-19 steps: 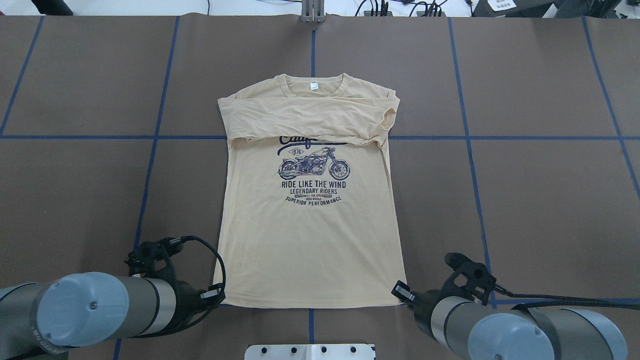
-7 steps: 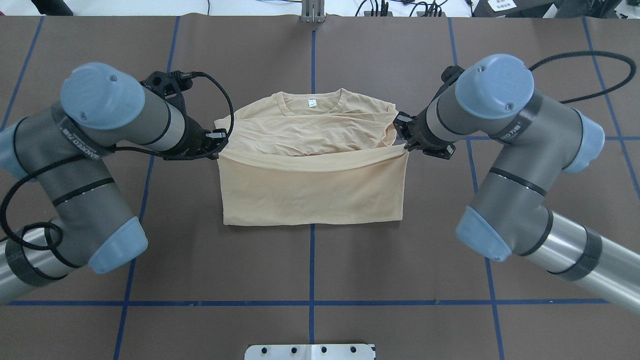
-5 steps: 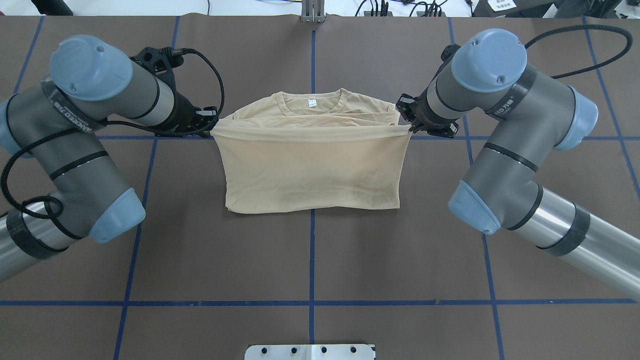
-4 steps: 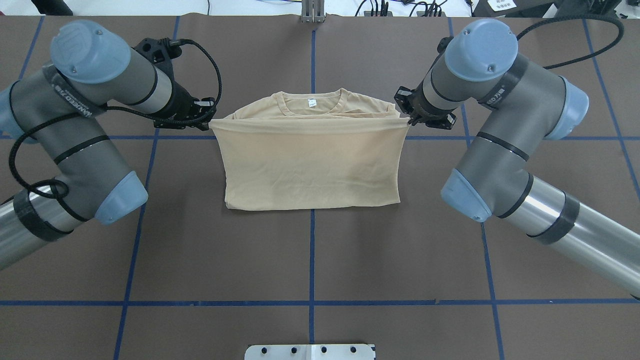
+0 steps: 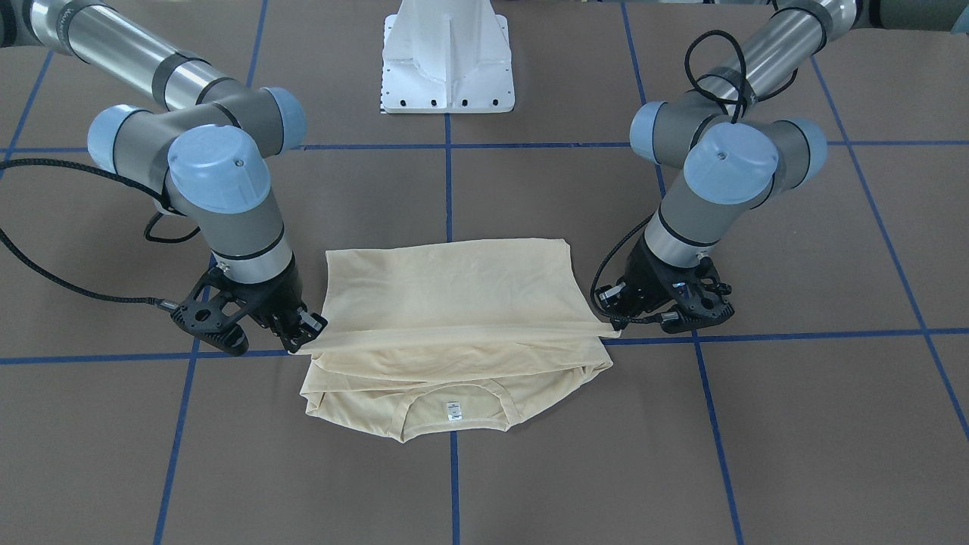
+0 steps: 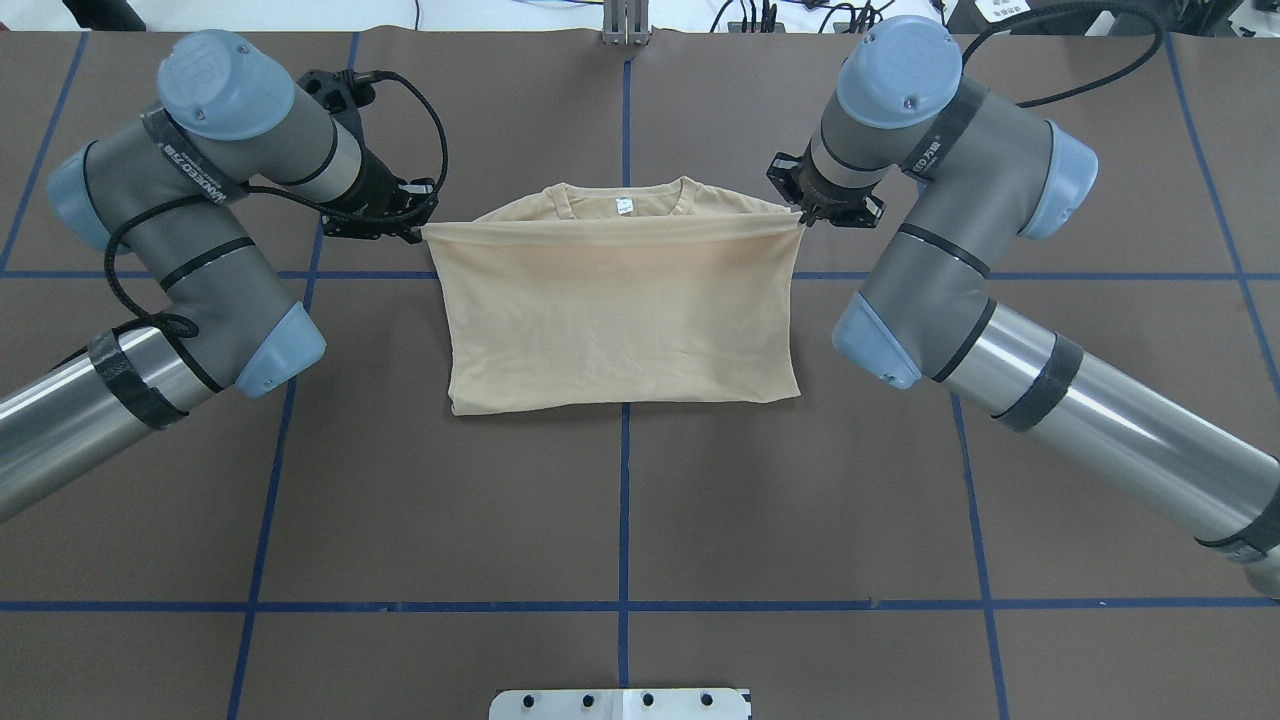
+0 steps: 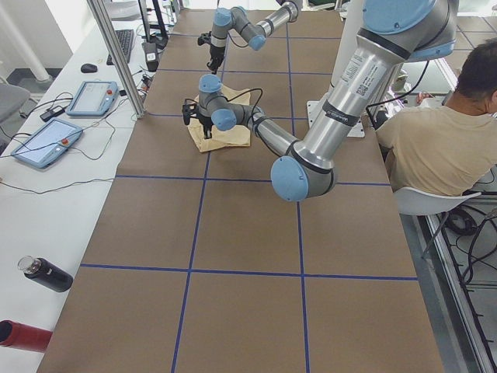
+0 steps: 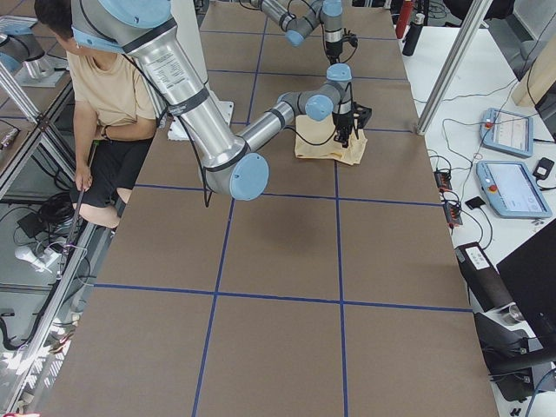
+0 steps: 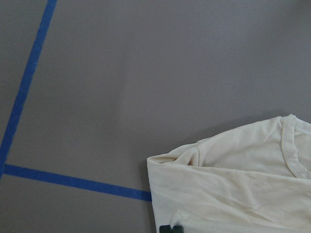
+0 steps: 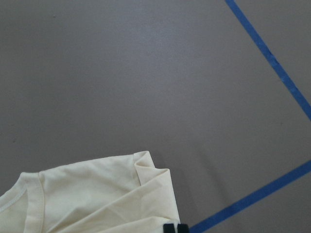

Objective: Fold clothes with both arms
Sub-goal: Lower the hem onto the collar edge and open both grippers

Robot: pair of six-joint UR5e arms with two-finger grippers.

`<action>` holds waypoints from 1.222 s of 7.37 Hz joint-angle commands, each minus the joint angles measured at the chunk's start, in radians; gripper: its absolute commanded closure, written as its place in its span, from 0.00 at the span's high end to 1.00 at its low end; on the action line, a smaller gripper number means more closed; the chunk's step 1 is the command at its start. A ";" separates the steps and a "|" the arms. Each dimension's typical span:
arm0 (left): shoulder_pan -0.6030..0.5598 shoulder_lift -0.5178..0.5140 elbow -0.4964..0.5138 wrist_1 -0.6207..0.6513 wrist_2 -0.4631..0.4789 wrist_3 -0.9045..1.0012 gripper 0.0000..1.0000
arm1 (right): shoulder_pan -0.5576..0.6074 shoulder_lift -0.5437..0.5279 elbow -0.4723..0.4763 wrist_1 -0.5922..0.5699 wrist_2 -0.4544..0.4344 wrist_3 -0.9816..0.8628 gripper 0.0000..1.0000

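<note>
Item: one shirt, half-folded, held by two arms.

- White base plate (image 6: 620, 703) – nearest the robot, at the desk's near edge.
- Desk (image 6: 620, 520) – brown surface, marked into a grid by blue tape lines (image 6: 620, 606).
- Shirt (image 6: 620, 320) – pale cream-yellow, lying around the desk's centre line, doubled over on itself. The fold forms its near edge and lies flat on the desk. The upper layer shows plain cloth only.
- Hem (image 6: 610, 232) – the far edge of the upper layer, stretched in a straight band from corner to corner. The front-facing view shows it raised just above the layers beneath.
- Left arm (image 6: 200, 250) – comes in from the left and bends inward. The left end effector (image 6: 418, 232) is pinching the hem's left corner, fingertips (image 9: 170, 228) pressed together on the cloth.
- Right arm (image 6: 940, 290) – mirrors it on the other side. The right end effector (image 6: 800, 218) is pinching the hem's right corner, fingertips (image 10: 173, 228) likewise closed on cloth.
- Collar (image 6: 620, 198) – just beyond the hem, flat on the desk and uncovered, with shoulder cloth showing either side.
- Neck label (image 6: 627, 205) – small, white, inside the collar.
</note>
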 commanded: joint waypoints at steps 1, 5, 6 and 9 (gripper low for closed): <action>0.002 -0.057 0.113 -0.066 0.071 -0.062 0.00 | 0.002 0.055 -0.168 0.089 -0.013 -0.039 0.00; 0.027 -0.070 0.210 -0.209 0.107 -0.062 0.00 | -0.004 0.094 -0.262 0.112 -0.034 -0.057 0.00; 0.033 -0.071 0.210 -0.209 0.107 -0.064 0.00 | -0.003 0.104 -0.276 0.114 -0.036 -0.057 0.00; 0.033 -0.070 0.210 -0.210 0.107 -0.062 0.20 | -0.004 0.126 -0.293 0.114 -0.034 -0.057 0.51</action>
